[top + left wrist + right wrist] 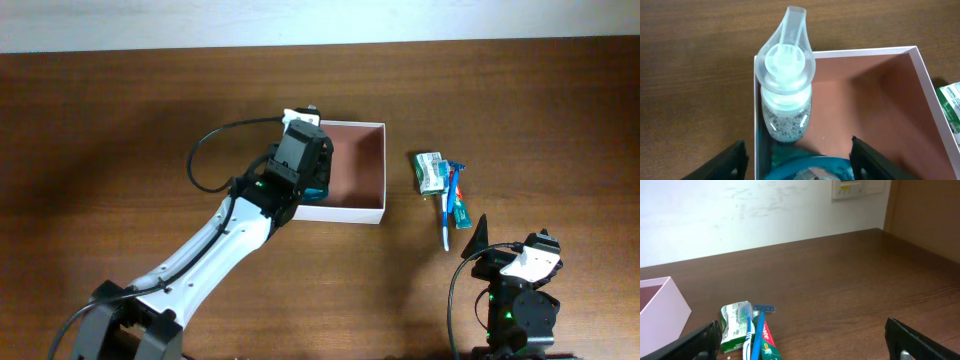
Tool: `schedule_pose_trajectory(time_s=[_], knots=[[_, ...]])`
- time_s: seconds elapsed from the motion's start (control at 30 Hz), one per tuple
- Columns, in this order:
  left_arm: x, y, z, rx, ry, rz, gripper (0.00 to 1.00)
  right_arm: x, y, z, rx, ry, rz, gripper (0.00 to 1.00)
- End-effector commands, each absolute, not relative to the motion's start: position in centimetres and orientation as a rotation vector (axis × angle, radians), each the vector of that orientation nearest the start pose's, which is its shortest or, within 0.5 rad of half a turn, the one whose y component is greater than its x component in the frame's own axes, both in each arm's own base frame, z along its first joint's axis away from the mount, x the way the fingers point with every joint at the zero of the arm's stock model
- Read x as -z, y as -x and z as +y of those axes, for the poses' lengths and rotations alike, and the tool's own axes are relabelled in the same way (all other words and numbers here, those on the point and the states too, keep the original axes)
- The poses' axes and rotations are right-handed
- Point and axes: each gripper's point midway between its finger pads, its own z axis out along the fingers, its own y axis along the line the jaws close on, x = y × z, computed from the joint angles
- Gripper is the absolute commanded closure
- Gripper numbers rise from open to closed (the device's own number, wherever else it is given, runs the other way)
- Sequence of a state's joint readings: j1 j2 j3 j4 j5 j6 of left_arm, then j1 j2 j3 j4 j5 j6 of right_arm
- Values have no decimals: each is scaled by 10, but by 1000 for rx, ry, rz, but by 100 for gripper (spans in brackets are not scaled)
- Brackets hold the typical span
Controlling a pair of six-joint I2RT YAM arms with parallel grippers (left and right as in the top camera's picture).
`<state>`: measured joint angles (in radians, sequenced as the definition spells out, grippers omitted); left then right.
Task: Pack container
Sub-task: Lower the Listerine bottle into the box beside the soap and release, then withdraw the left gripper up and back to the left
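Observation:
The container (360, 165) is a shallow square box with white walls and a reddish-brown inside, also in the left wrist view (880, 100). My left gripper (303, 160) hangs over its left side, open (805, 167). A clear pump bottle (785, 95) with speckled contents stands in the container's far left corner. A teal bottle (810, 167) sits in the container between my open fingers; its teal edge shows in the overhead view (316, 192). My left finger is outside the container's wall. My right gripper (510, 255) is open and empty (805, 350) near the front edge.
Right of the container lie a small green-and-white carton (430, 172) (732, 327), a toothbrush (447, 220) (746, 337), a blue razor (761, 317) and a toothpaste tube (462, 212) (769, 347), all touching or overlapping.

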<state>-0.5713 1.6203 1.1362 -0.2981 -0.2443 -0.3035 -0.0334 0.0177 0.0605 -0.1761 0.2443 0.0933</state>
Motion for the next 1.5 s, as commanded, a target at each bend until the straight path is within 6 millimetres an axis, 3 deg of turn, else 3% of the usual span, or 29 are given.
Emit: schedule_pose_trajectory(time_s=[0.0, 0.23, 0.53, 0.67, 0.87, 0.9, 1.07, 1.1, 1.17, 1.47], knots=[[-149, -403, -208, 137, -198, 2308, 32, -154, -235, -51, 177, -289, 1686, 2], [-167, -403, -208, 148, -210, 2269, 32, -154, -235, -51, 177, -290, 1686, 1], [-246, -383, -206, 287, -202, 2107, 32, -154, -235, -51, 177, -289, 1686, 2], [-269, -381, -193, 259, -201, 2050, 32, -154, -235, -51, 177, -290, 1686, 1], [-258, -395, -115, 17, -4, 2102, 31, -154, -235, -51, 177, -290, 1686, 2], [-252, -397, -93, -26, 43, 2130, 28, -154, -235, -51, 177, -290, 1686, 1], [-244, -400, -40, -111, 172, 2166, 23, -154, -235, -51, 177, -289, 1686, 2], [-243, -400, -34, -120, 187, 2168, 20, -154, -235, -51, 177, -290, 1686, 1], [-243, -400, -28, -130, 203, 2170, 1, -154, -235, -51, 177, -289, 1686, 1], [-242, -400, -27, -133, 206, 2174, 1, -154, -235, -51, 177, -290, 1686, 1]])
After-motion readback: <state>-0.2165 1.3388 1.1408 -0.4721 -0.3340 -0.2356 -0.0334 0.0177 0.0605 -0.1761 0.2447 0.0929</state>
